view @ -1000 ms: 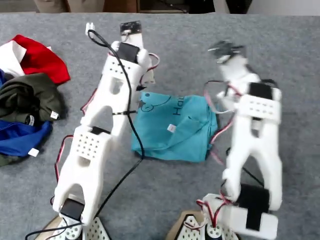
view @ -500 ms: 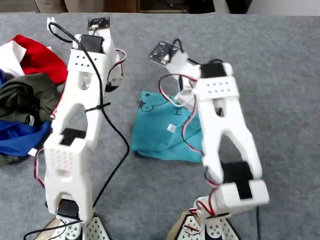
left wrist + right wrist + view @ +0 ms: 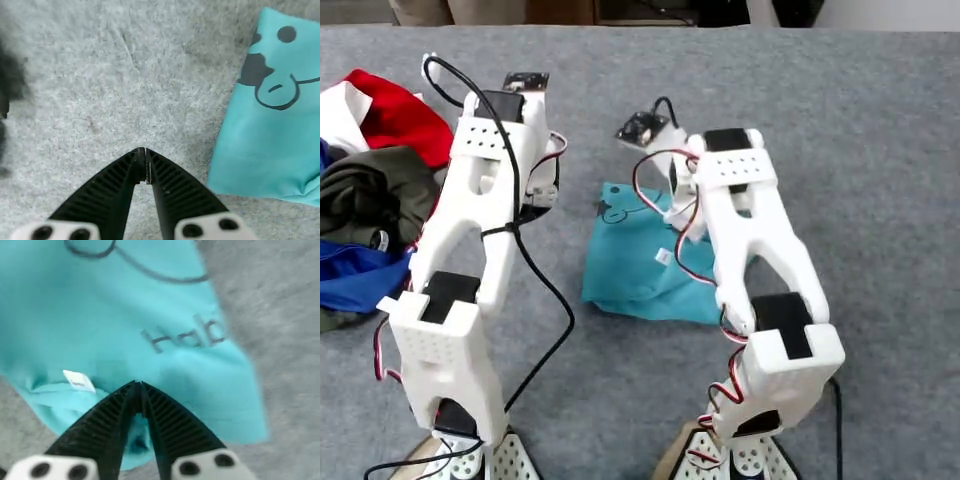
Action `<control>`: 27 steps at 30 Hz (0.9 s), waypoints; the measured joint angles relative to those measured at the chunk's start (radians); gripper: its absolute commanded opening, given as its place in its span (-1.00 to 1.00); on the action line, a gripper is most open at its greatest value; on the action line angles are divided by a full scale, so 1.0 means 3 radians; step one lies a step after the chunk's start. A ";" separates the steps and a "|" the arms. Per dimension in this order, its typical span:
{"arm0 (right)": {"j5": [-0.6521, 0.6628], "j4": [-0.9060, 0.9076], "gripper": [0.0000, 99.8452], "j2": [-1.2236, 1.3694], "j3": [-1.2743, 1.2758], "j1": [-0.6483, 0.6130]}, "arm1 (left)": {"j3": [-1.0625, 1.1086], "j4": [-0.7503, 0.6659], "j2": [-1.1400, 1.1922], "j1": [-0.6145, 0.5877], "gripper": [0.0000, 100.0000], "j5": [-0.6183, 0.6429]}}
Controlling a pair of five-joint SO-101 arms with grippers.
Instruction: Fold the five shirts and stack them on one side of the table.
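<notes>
teal shirt (image 3: 630, 275): lies on the grey table (image 3: 880, 150) between the two arms, partly folded and rumpled; dark line drawing (image 3: 272, 82) at its end away from the arm bases, small white tag (image 3: 663, 257) on top near its middle
left gripper (image 3: 145, 152): just beside the drawing end of the teal shirt, off its edge, over bare table; jaws clenched tip to tip, nothing between them
right gripper (image 3: 138, 385): directly over the teal shirt, tips near the white tag; jaws clenched, no cloth seen pinched; cannot tell whether the tips touch the fabric
left arm (image 3: 470, 230): stretched along the left side of the teal shirt, apart from it
right arm (image 3: 750, 240): leans over the teal shirt and hides its right part in the high view
shirt pile (image 3: 370, 200): well apart from the teal shirt, beyond the left arm, at the table's edge; loose unfolded heap
pile contents: red shirt (image 3: 395, 120) and white shirt (image 3: 340, 105) farthest back, dark olive shirt (image 3: 375, 195) in the middle, blue shirt (image 3: 360, 275) nearest the arm bases
task state: teal shirt lies alone, not stacked with the shirt pile
</notes>
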 measured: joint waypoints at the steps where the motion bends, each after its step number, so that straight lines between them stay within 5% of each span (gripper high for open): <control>1: 0.0000 0.0000 -0.99 0.0000 0.0087 0.0000 | 0.0000 0.0000 0.0000 -0.0015 -0.96 0.0000; 18: 0.0435 -0.0557 -0.99 -0.1371 0.2066 0.0665 | 0.0010 -0.0010 0.0000 -0.0189 -0.96 -0.0005; 27: 0.0496 -0.0696 -0.99 -0.1550 0.1933 0.1002 | 0.0010 -0.0010 0.0000 -0.0097 -0.96 -0.0005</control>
